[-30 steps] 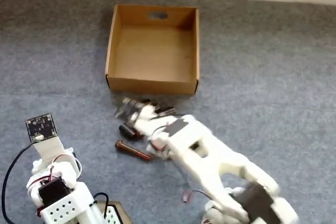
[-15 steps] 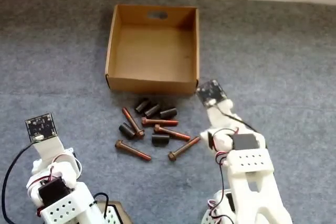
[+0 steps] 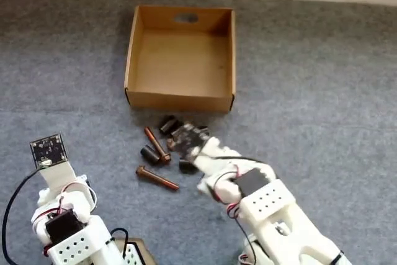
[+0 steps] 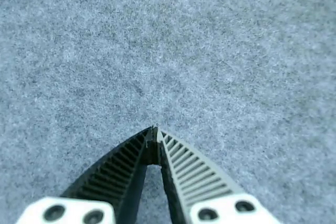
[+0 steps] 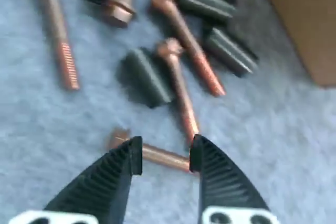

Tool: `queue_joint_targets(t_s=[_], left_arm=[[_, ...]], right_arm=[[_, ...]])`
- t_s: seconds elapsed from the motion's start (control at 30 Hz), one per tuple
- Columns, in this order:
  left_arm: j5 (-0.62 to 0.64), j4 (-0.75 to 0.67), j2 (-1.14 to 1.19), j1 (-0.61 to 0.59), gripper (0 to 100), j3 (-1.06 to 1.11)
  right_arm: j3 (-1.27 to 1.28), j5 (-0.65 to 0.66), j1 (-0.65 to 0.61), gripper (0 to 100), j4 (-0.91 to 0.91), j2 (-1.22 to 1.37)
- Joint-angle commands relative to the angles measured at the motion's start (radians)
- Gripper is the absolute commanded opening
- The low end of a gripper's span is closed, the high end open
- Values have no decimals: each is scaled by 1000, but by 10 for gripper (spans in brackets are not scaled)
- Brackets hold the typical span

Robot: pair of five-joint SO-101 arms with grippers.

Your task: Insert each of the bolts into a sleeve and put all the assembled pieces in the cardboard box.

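Here the right gripper (image 5: 165, 153) has its jaws spread, straddling one bolt (image 5: 160, 157) that lies flat on the carpet (image 4: 157, 51) near the cardboard box (image 3: 180, 100). Other bolts (image 3: 158, 178) and dark sleeves (image 5: 147, 77) lie scattered just before the box's near wall. The left gripper (image 4: 154, 132), jaws pressed together, hangs over carpet well apart from the box.

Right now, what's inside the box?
The box holds nothing that shows, just its bare brown floor. Its near wall hides a thin strip of that floor. The bolts and sleeves lie outside it on the carpet.
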Motion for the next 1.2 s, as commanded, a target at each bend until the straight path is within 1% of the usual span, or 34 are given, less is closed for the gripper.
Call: queue_joint_targets(t_s=[0.0,0.17,0.33,0.5,0.67,0.93,1.0,1.1,1.13,1.17], left_arm=[[5,3,-4,-15,13,8],[5,3,-4,-15,13,8],[5,3,-4,-15,13,8],[5,5,-4,-15,13,8],[5,5,-4,-15,13,8],[5,5,-4,-15,13,8],[5,5,-4,-15,13,8],[5,5,-4,-15,13,8],[5,5,-4,-15,13,8],[5,5,-4,-15,13,8]], right_arm=[[-56,20,-47,159,-22,27],[-183,21,-48,162,-22,197],[-269,21,-96,162,-22,366],[-346,23,-120,162,-44,467],[-401,81,-119,160,-59,584],[-463,81,-122,159,-53,743],[-458,80,-124,135,-51,745],[-455,78,-122,16,-51,745],[-452,78,-122,1,-50,745],[-452,78,-120,16,-41,745]])
